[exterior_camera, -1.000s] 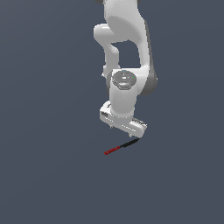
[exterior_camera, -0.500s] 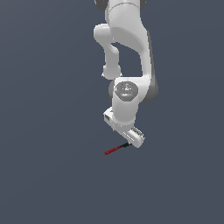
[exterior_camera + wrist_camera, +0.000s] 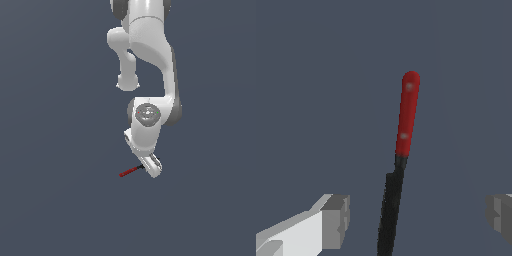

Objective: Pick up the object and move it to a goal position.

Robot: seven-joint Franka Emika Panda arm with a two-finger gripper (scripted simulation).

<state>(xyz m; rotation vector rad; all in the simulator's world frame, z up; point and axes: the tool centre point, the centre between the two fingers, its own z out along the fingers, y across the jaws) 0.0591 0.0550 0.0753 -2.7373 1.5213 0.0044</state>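
The object is a thin knife (image 3: 131,171) with a red handle (image 3: 407,114) and a black blade (image 3: 391,207), lying flat on the dark grey floor. In the exterior view its handle sticks out to the exterior view's left from under the white hand, and the blade end is hidden by the hand. My gripper (image 3: 150,169) hangs right over the blade end. The wrist view shows the gripper (image 3: 417,220) open, its two grey fingertips (image 3: 336,221) standing wide on either side of the blade without touching it.
Only the uniform dark grey floor (image 3: 60,200) surrounds the knife. The white arm (image 3: 147,60) rises above the gripper toward the exterior view's top.
The arm has come down and turned its wrist, bringing the hand closer over the knife's blade end. The knife has not moved.
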